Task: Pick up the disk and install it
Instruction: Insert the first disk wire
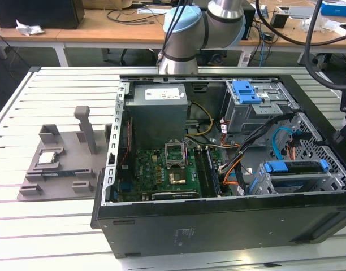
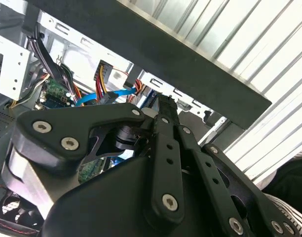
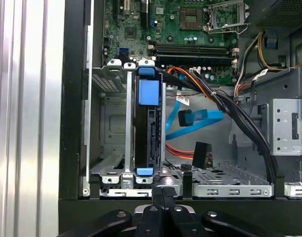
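I see my black gripper [image 3: 164, 193] pressed together and empty, just beside the blue-framed silver-grey disk [image 3: 147, 126] seated in the metal drive cage [image 3: 107, 123].

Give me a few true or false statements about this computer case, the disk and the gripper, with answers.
The disk stands in the drive cage inside the computer case. True.
The gripper holds the disk above the table. False: its fingers are shut and empty, by the case's edge.
A grey fixture lies at the exterior view's left of the case. True.
The case is closed. False: it is open, motherboard showing.
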`<state>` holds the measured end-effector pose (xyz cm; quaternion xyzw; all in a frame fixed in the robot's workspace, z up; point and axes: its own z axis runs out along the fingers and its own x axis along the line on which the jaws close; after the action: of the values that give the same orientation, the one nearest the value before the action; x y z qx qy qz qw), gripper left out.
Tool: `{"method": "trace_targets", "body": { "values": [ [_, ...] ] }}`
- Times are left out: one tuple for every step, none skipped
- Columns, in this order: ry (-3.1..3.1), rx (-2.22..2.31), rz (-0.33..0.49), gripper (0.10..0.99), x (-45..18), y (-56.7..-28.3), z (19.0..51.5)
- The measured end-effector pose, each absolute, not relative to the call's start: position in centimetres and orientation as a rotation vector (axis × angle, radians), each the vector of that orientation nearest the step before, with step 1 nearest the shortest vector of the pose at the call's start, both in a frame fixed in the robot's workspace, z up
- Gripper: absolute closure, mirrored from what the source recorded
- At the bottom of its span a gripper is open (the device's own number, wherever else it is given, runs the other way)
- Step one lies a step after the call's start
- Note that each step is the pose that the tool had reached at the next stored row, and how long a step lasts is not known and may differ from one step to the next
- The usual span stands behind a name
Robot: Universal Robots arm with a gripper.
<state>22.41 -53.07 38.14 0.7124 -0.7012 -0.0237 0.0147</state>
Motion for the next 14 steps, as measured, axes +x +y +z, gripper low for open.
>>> {"method": "trace_targets", "body": {
  "values": [
    [-2.182, 2.217, -0.073, 0.980, 22.5, -52.9, 38.1],
    [-2.182, 2.217, -0.072, 0.980, 22.6, -52.7, 38.1],
    [-2.182, 2.217, -0.072, 0.980, 22.6, -52.6, 38.1],
    [-2.182, 2.216, -0.071, 0.980, 22.6, -52.5, 38.1],
    [-2.181, 2.216, -0.071, 0.980, 22.7, -52.4, 38.1],
    [-2.181, 2.216, -0.070, 0.980, 22.8, -52.2, 38.1],
    [-2.181, 2.216, -0.070, 0.980, 22.8, -52.1, 38.1],
    [-2.181, 2.215, -0.069, 0.980, 22.9, -52.0, 38.1],
    [-2.180, 2.215, -0.068, 0.980, 23.0, -51.8, 38.0],
    [-2.180, 2.215, -0.068, 0.980, 23.1, -51.7, 38.0],
    [-2.180, 2.214, -0.067, 0.980, 23.1, -51.6, 38.0],
    [-2.180, 2.214, -0.067, 0.980, 23.1, -51.4, 38.0],
    [-2.180, 2.214, -0.066, 0.980, 23.1, -51.3, 37.9],
    [-2.179, 2.214, -0.066, 0.980, 23.0, -51.2, 37.9]
  ]
}}
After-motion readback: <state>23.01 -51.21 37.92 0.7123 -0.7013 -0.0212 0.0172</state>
